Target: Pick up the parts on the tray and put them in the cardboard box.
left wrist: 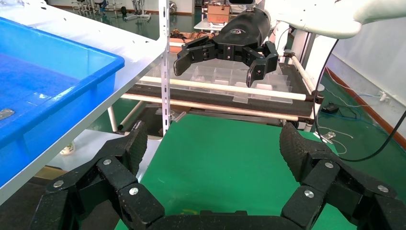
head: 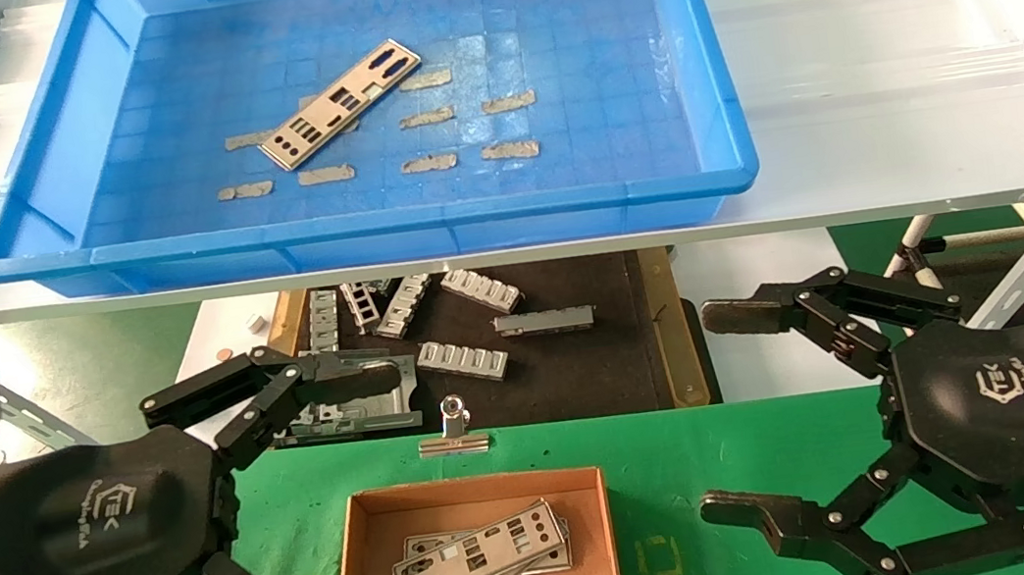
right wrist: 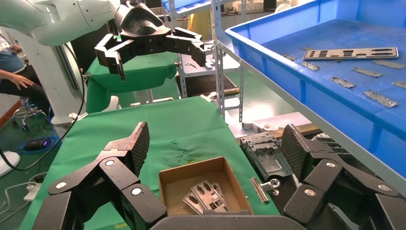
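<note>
One silver part lies at an angle on the floor of the blue tray, up on the white shelf; it shows in the right wrist view too. Below, the cardboard box sits on green cloth and holds overlapping parts, also seen from the right wrist. My left gripper hovers open at the box's left side, nothing between its fingers. My right gripper is open and empty to the right of the box.
Several small grey strips are stuck on the tray floor around the part. Under the shelf, ribbed metal pieces lie on a dark mat. A binder clip and a flat metal bracket sit just beyond the box.
</note>
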`<act>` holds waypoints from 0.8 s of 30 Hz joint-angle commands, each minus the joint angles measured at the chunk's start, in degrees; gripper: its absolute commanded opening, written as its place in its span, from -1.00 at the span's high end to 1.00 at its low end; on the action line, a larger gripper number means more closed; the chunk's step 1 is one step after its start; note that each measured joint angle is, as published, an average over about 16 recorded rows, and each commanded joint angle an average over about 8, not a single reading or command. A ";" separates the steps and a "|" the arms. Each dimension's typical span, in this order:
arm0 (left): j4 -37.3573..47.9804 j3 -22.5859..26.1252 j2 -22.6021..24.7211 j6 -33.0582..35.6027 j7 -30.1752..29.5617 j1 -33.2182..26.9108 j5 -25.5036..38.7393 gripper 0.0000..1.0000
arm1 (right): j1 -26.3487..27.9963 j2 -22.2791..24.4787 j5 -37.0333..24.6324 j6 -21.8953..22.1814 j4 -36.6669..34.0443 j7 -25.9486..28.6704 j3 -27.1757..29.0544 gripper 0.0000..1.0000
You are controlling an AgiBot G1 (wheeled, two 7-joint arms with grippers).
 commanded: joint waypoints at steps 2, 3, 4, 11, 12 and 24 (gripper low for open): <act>0.00 0.00 0.00 0.00 0.00 0.00 0.00 -1.00 | 0.00 0.00 0.00 0.00 0.00 0.00 0.00 -1.00; 0.00 0.00 0.00 0.00 0.00 0.00 0.00 -1.00 | 0.00 0.00 0.00 0.00 0.00 0.00 0.00 -1.00; 0.00 0.00 0.00 0.00 0.00 0.00 0.00 -1.00 | 0.00 0.00 0.00 0.00 0.00 0.00 0.00 -1.00; 0.00 0.00 0.00 0.00 0.00 0.00 0.00 -1.00 | 0.00 0.00 0.00 0.00 0.00 0.00 0.00 -0.97; 0.00 0.00 0.00 0.00 0.00 0.00 0.00 -1.00 | 0.00 0.00 0.00 0.00 0.00 0.00 0.00 -0.81; 1.99 -0.17 1.20 -2.90 -0.76 -2.01 0.68 -1.00 | 0.00 0.00 0.00 0.00 0.00 0.00 0.00 1.00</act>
